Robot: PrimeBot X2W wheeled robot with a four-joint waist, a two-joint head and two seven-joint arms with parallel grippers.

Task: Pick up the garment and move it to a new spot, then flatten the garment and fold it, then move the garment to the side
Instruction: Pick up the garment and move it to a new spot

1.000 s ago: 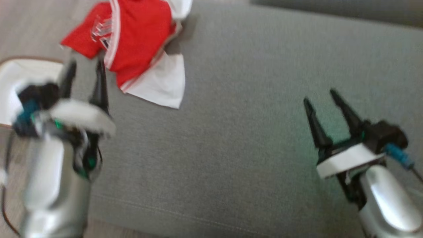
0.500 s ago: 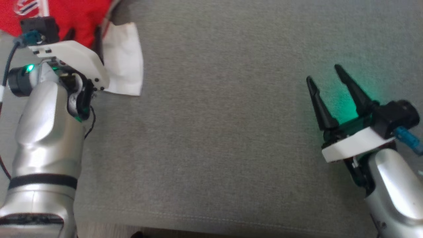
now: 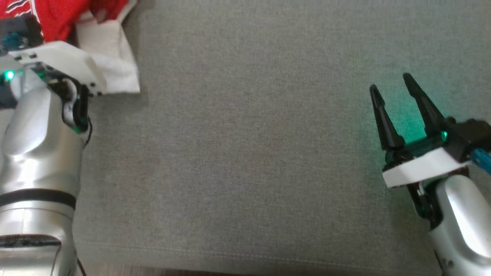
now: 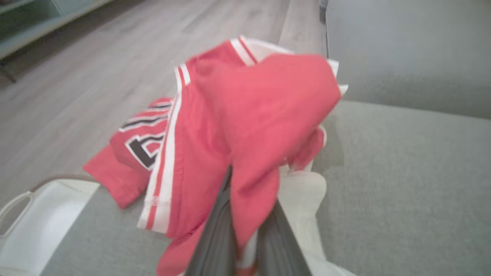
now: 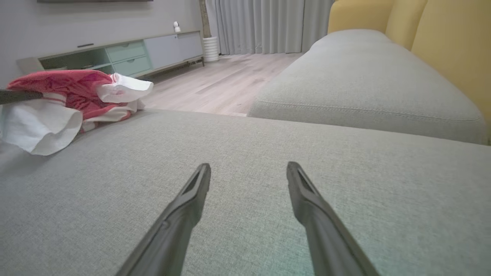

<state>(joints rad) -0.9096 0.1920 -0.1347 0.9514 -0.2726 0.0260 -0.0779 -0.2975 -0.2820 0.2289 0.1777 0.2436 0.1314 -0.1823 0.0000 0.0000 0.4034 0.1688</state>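
The garment (image 3: 57, 15), a red jersey with white stripes and a white panel, lies bunched at the far left of the grey sofa seat (image 3: 245, 153). In the left wrist view my left gripper (image 4: 245, 214) is shut on the garment (image 4: 253, 115), with red cloth pinched between its fingers and draped over them. In the head view the left wrist mount (image 3: 57, 61) hides those fingers. My right gripper (image 3: 390, 83) hovers open over bare cushion at the right, far from the garment (image 5: 73, 92); its fingers (image 5: 191, 207) hold nothing.
A white tub (image 4: 42, 226) sits beside the sofa's left end, below the garment. Wooden floor (image 4: 96, 76) lies beyond it. A second grey seat (image 5: 360, 80), yellow back cushions (image 5: 441, 38) and a low cabinet (image 5: 126, 57) appear in the right wrist view.
The head camera has shifted. My left gripper reached forward onto the garment and closed on it, and the white panel has bunched up. The right gripper stays open in about the same place.
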